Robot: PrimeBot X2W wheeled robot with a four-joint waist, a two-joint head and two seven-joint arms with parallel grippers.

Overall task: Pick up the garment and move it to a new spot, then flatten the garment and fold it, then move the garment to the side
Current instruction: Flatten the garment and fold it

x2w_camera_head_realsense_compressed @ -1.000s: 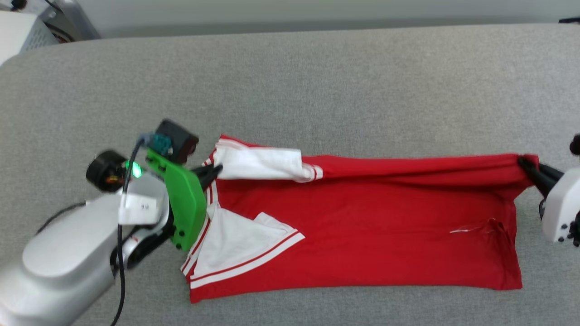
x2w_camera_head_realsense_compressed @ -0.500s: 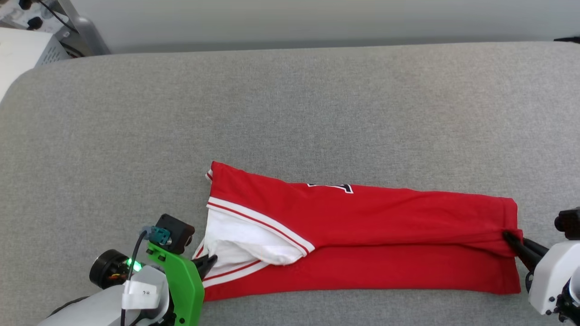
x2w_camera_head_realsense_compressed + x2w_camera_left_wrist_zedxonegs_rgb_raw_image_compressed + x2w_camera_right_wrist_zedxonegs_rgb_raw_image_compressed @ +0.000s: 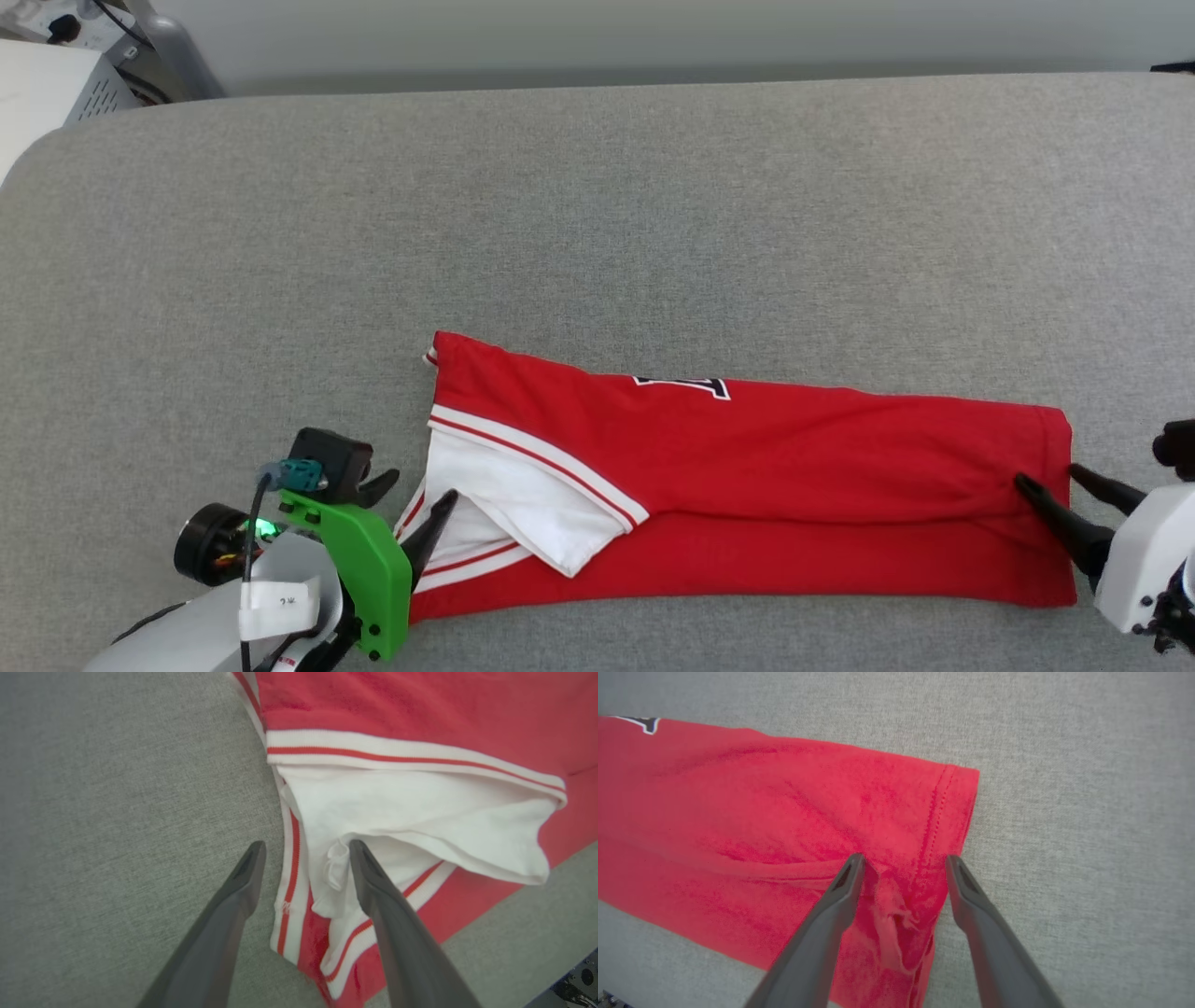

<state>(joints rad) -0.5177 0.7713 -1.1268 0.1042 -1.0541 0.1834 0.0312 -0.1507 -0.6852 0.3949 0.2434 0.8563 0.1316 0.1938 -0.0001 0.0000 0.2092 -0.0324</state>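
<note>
A: Our left fingers (image 3: pixel 376 896) stand wide, holding nothing, straddling the white sleeve (image 3: pixel 420 812) edge; our right fingers (image 3: pixel 833 905) gape likewise over the hem corner (image 3: pixel 943 812).
B: And the garment (image 3: pixel 794 467)?
A: Folded lengthwise on the near side of the grey tabletop (image 3: pixel 597 205). It's limp and light, we judge; we'd pinch doubled edges at both ends. Our left arm (image 3: pixel 187 635) and right arm (image 3: pixel 1139 560) reach in low from either end, fingers pointing inward.
</note>
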